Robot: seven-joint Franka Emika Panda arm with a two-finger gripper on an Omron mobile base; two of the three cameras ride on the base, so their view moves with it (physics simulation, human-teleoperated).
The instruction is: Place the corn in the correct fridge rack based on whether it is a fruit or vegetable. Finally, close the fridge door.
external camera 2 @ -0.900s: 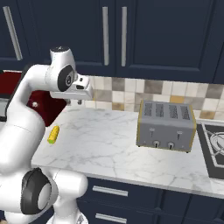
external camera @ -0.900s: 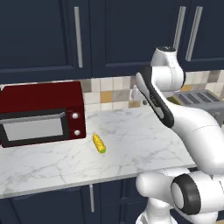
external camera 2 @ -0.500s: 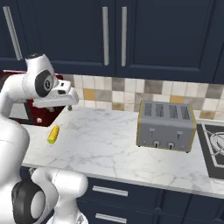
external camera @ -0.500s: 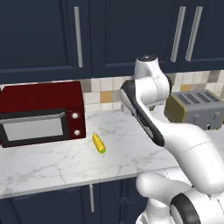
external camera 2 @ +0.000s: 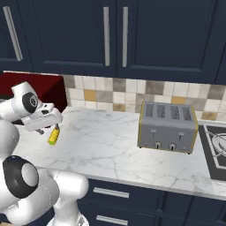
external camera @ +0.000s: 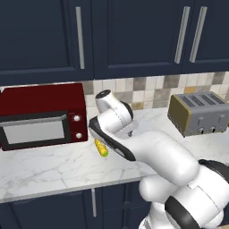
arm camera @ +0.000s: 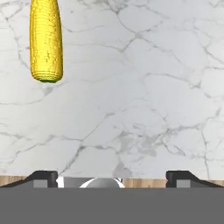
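The corn (external camera: 102,149) lies on the marble counter to the right of the red microwave, a small yellow cob with a green tip. In the right base view the corn (external camera 2: 53,134) sits just below and right of my hand. My gripper (arm camera: 113,178) hangs over the counter, open, with its two dark fingertips (arm camera: 43,177) wide apart and only bare marble between them. Seen from the hand, the corn (arm camera: 45,41) lies ahead and off to the left, clear of the fingers. The fridge rack and the fridge door are out of view.
A red microwave (external camera: 42,118) stands at the left of the counter (external camera 2: 110,145). A silver toaster (external camera 2: 167,126) stands to the right, with a stove top (external camera 2: 216,150) beyond it. Dark blue cabinets (external camera: 134,36) hang above.
My arm has swung left and down from high over the counter's middle to just above the counter beside the corn. The corn has stayed where it was.
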